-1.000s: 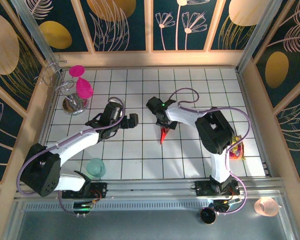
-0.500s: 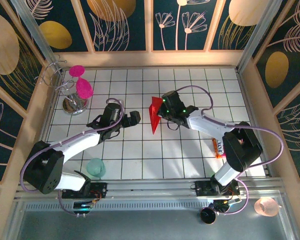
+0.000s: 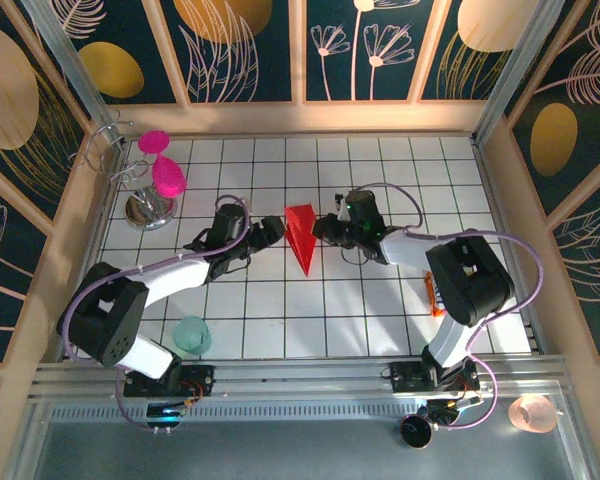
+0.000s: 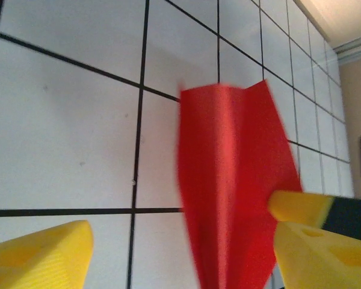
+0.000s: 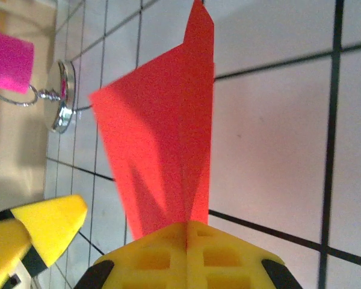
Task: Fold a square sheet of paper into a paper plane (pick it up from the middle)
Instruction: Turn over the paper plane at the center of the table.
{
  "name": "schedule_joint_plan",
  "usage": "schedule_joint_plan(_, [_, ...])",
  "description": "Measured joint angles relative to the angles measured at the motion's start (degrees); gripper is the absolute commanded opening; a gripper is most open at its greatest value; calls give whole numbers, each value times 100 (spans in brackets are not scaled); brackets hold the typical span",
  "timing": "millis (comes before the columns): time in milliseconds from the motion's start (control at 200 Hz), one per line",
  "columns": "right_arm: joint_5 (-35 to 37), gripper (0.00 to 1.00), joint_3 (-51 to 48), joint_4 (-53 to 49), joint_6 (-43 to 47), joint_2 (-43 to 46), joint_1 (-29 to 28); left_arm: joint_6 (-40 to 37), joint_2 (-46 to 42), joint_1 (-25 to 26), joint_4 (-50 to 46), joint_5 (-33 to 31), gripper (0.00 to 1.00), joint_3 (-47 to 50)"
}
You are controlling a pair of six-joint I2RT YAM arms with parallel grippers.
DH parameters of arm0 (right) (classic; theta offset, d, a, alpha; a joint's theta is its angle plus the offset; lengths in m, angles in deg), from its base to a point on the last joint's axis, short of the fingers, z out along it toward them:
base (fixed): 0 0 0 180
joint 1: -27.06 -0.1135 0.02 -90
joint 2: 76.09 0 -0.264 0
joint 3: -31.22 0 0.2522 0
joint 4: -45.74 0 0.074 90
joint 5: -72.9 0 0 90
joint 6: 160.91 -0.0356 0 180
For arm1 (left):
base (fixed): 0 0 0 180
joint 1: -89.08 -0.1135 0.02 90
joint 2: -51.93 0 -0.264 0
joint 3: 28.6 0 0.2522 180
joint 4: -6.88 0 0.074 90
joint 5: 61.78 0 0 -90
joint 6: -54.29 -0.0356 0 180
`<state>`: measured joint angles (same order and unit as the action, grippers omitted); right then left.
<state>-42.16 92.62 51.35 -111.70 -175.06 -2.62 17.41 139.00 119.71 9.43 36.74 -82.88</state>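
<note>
Right pincer is clamped shut on the paper plane. Left pincer stands open astride it; whether it touches is unclear, as the view is blurred.

The plane is a bright red, narrow dart with a centre ridge. Its sharp point faces the near edge. The right claw pinches one side, mid-tabletop.

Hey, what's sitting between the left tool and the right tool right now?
The red paper plane. In the top view it lies between the left tool and the right tool, which is shut on it.
</note>
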Motion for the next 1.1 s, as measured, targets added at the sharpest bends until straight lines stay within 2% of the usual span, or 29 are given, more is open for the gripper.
schedule_joint_plan(240, [-570,2,-310,573,2,-376,229,455,450,0,761,570,56,249])
schedule_joint_plan(496, [-675,7,-579,780,9,-433,420,518,944,0,977,1121,58,205])
schedule_joint_plan(696, [-671,8,-619,785,70,-433,450,557,1425,0,1215,1440,58,-72])
schedule_joint_plan(916, [-664,7,-619,778,186,-433,452,634,1753,0,1327,1659,45,-304])
schedule_joint_plan(1101, [-649,7,-619,778,236,-433,452,656,2020,0,1266,1714,29,-640])
